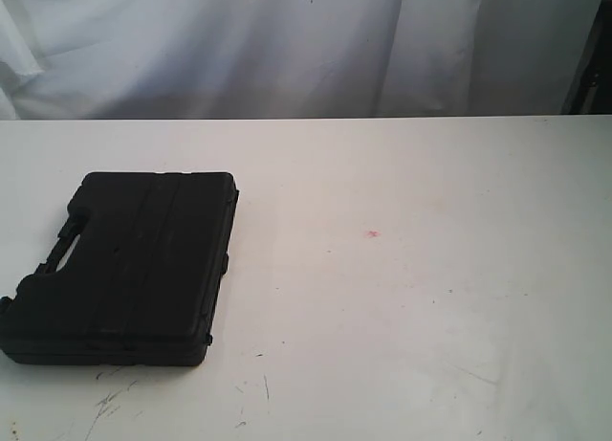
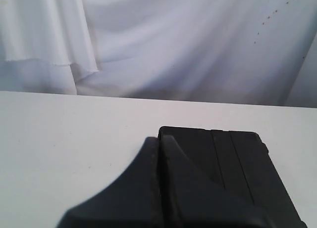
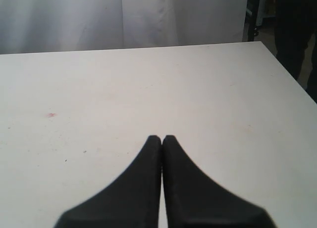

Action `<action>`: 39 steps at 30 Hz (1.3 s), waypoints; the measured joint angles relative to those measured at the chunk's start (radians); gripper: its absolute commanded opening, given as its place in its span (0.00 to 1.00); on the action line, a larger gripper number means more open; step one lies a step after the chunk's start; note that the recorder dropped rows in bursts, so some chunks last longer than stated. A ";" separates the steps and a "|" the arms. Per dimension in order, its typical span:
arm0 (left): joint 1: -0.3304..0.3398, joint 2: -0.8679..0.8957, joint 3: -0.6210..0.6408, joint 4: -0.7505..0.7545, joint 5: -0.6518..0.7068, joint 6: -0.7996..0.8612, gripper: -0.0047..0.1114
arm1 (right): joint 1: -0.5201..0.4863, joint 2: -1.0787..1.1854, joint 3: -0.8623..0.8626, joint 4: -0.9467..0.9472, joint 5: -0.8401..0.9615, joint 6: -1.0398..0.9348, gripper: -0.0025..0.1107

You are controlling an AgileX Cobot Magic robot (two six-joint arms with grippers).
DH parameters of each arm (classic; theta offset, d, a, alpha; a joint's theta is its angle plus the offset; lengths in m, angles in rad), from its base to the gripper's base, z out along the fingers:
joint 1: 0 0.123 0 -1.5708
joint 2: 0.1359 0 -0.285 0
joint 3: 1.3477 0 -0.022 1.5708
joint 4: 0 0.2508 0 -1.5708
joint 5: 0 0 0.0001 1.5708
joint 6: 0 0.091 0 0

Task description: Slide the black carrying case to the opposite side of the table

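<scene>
The black carrying case [image 1: 129, 269] lies flat on the white table [image 1: 402, 317] at the left side, its handle toward the left edge. Neither arm shows in the exterior view. In the left wrist view my left gripper [image 2: 159, 139] is shut with nothing between its fingers, and its tips overlap the far left corner of the case [image 2: 233, 163]; I cannot tell whether they touch it. In the right wrist view my right gripper [image 3: 161, 137] is shut and empty over bare tabletop [image 3: 223, 99], with no case in sight.
A tiny pink spot [image 1: 373, 233] marks the middle of the table. Dark scuff marks [image 1: 110, 403] lie near the front edge below the case. White cloth [image 1: 287, 39] hangs behind the far edge. The table's right edge [image 3: 292, 84] shows in the right wrist view.
</scene>
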 measured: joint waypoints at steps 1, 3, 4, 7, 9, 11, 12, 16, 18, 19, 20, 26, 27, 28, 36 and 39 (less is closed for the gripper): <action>0.000 -0.009 0.009 0.000 -0.011 0.000 0.04 | 0.000 0.000 0.000 0.000 0.000 0.000 0.02; 0.000 -0.019 0.022 0.000 -0.037 0.000 0.04 | 0.000 0.000 0.000 0.000 0.000 0.000 0.02; 0.000 -0.021 0.031 0.000 -0.054 0.000 0.04 | 0.000 0.000 0.000 0.000 0.000 0.000 0.02; 0.000 -0.024 0.059 0.000 -0.112 0.000 0.04 | 0.000 0.000 0.000 0.000 0.000 0.000 0.02; 0.000 -0.024 0.082 0.000 -0.139 0.000 0.04 | 0.000 0.000 0.000 0.000 0.000 0.000 0.02; 0.000 -0.032 0.108 0.000 -0.151 0.000 0.04 | 0.000 0.000 0.000 0.000 0.000 0.002 0.02; 0.000 -0.040 0.120 0.000 -0.154 0.000 0.04 | 0.000 0.000 0.000 0.000 0.000 0.002 0.02; 0.000 -0.080 0.191 0.000 -0.158 0.000 0.04 | 0.000 0.000 0.000 0.000 0.000 0.002 0.02; 0.000 -0.098 0.223 0.000 -0.158 0.000 0.04 | 0.000 0.000 0.000 0.000 0.000 0.002 0.02; 0.000 -0.110 0.239 0.000 -0.158 0.000 0.04 | 0.000 0.000 0.000 0.000 0.000 0.002 0.02; 0.000 -0.123 0.253 0.000 -0.158 0.000 0.04 | 0.000 0.000 0.000 0.000 0.000 0.002 0.02; 0.000 -0.163 0.317 0.020 -0.160 0.000 0.04 | 0.000 0.000 0.000 0.000 0.000 0.002 0.02; 0.000 -0.163 0.323 0.020 -0.160 0.000 0.04 | 0.000 0.000 0.000 0.000 0.000 0.002 0.02; 0.000 -0.163 0.324 0.015 -0.159 0.000 0.04 | 0.000 0.000 0.000 0.000 0.000 0.002 0.02; 0.000 -0.163 0.324 -0.020 -0.132 0.000 0.04 | 0.000 0.000 0.000 0.000 0.000 0.002 0.02; 0.000 -0.163 0.324 -0.025 -0.104 0.000 0.04 | 0.000 0.000 0.000 0.000 0.000 0.002 0.02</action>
